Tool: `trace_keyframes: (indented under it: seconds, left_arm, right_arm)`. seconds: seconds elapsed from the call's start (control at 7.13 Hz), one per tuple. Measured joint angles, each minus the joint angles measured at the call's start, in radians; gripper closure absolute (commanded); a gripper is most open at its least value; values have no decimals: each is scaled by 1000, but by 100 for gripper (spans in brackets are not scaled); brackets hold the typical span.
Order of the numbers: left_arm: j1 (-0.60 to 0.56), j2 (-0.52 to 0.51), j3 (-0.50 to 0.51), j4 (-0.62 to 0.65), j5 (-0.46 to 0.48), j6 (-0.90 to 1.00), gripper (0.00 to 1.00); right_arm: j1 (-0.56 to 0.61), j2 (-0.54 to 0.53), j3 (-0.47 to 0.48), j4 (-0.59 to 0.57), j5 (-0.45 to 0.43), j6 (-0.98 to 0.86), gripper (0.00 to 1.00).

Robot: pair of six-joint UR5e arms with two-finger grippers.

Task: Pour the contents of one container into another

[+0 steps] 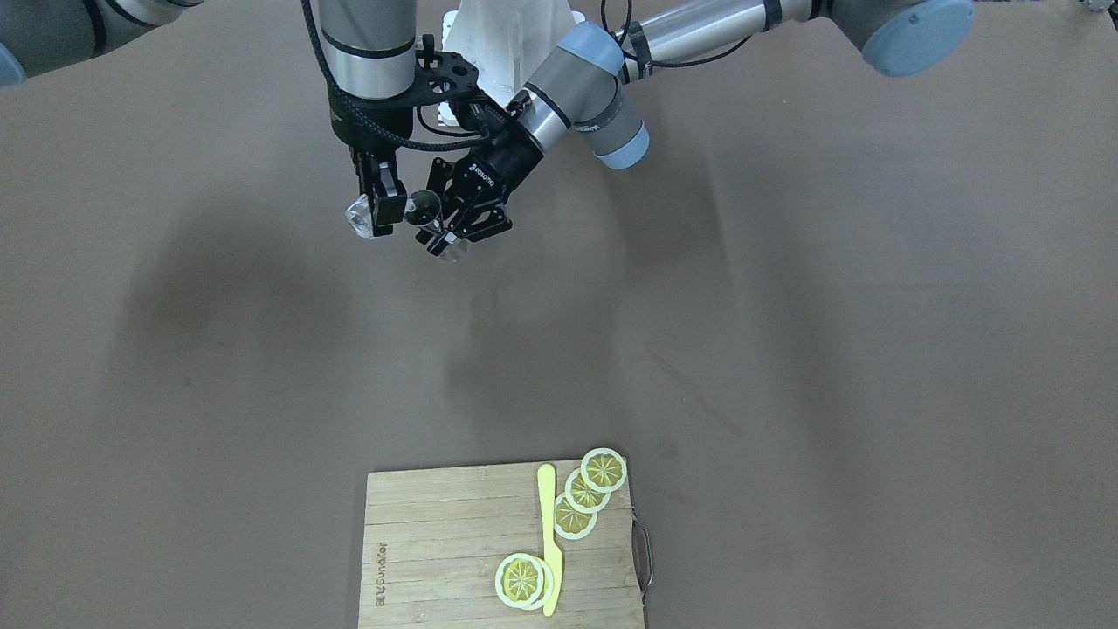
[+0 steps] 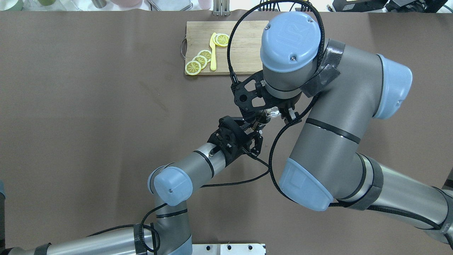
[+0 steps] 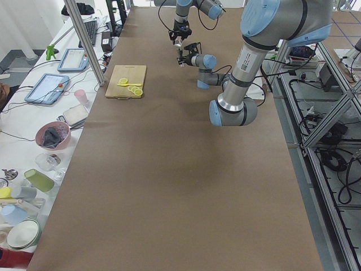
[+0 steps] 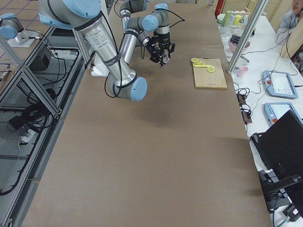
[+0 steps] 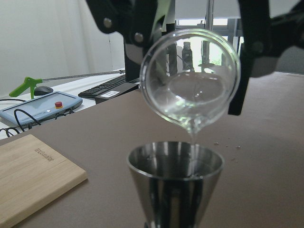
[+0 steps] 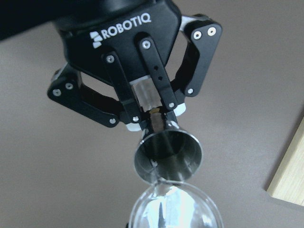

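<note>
My left gripper (image 1: 444, 229) is shut on the waist of the steel jigger (image 1: 424, 208), holding it upright above the table with its upper cup open. My right gripper (image 1: 373, 212) hangs straight down beside it, shut on the clear glass tumbler (image 1: 354, 218). In the left wrist view the glass (image 5: 190, 76) is tipped with its mouth over the jigger (image 5: 175, 175), and a thin clear stream runs from its lip into the cup. Black fingers (image 5: 254, 52) flank the glass. The right wrist view shows the jigger (image 6: 167, 154) just above the glass rim (image 6: 173, 209).
A wooden cutting board (image 1: 437, 559) with lemon slices (image 1: 603, 470) and a yellow knife (image 1: 549, 542) lies at the table's far edge from the robot. A side table with tablets, cups and bowls (image 3: 53, 135) runs along that edge. The two arms are close together.
</note>
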Motion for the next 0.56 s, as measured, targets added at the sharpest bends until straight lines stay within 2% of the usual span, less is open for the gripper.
trace_keyframes:
  seconds: [0.56]
  left_arm:
    - [-1, 0, 0, -2, 0, 0, 100]
  right_arm:
    - [-5, 15, -10, -1, -1, 0, 100]
